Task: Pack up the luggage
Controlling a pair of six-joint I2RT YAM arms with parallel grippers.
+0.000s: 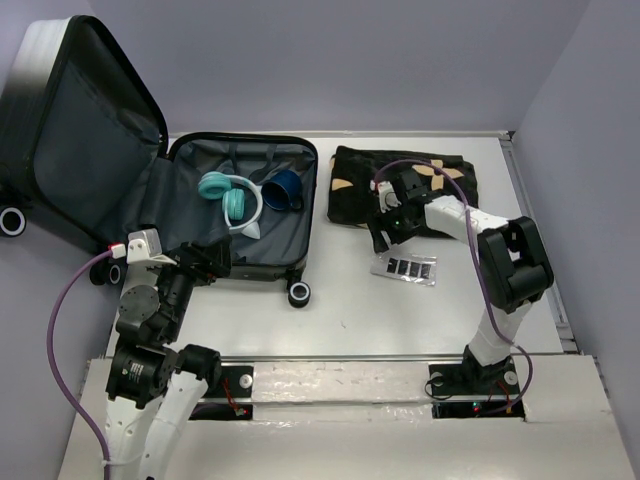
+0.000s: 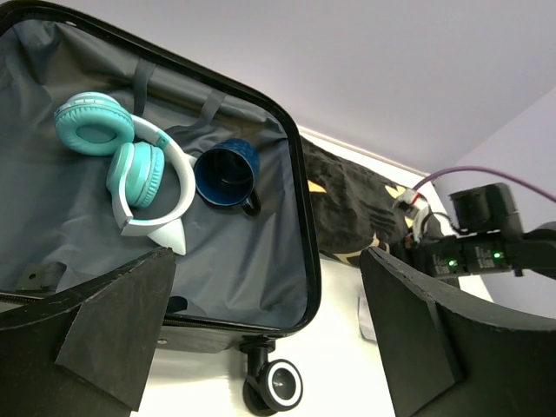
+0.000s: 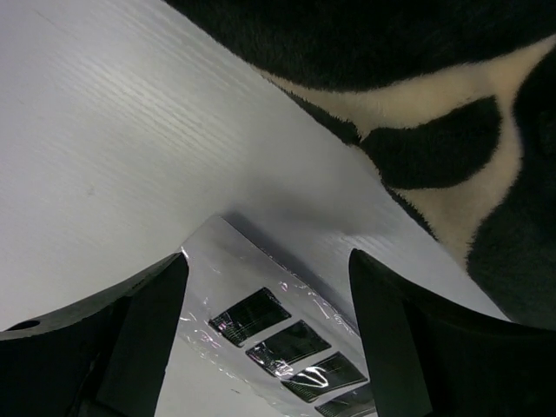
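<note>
The luggage (image 1: 190, 215) lies open at the left, grey lining up, its lid (image 1: 80, 140) raised. Inside lie teal headphones (image 1: 232, 200) and a dark blue mug (image 1: 283, 189); both show in the left wrist view, headphones (image 2: 130, 165) and mug (image 2: 226, 176). My left gripper (image 1: 222, 259) is open and empty at the case's near edge, close to a caster wheel (image 2: 282, 385). My right gripper (image 1: 380, 243) is open and empty, low over a clear packet of black strips (image 1: 405, 268), by the near edge of the folded black blanket (image 1: 400, 185). The packet (image 3: 278, 330) lies between the fingers.
Purple-grey walls close the table at the back and right. Another wheel (image 1: 300, 294) sticks out at the case's near right corner. A metal rail (image 1: 350, 358) runs along the near edge before the arm bases.
</note>
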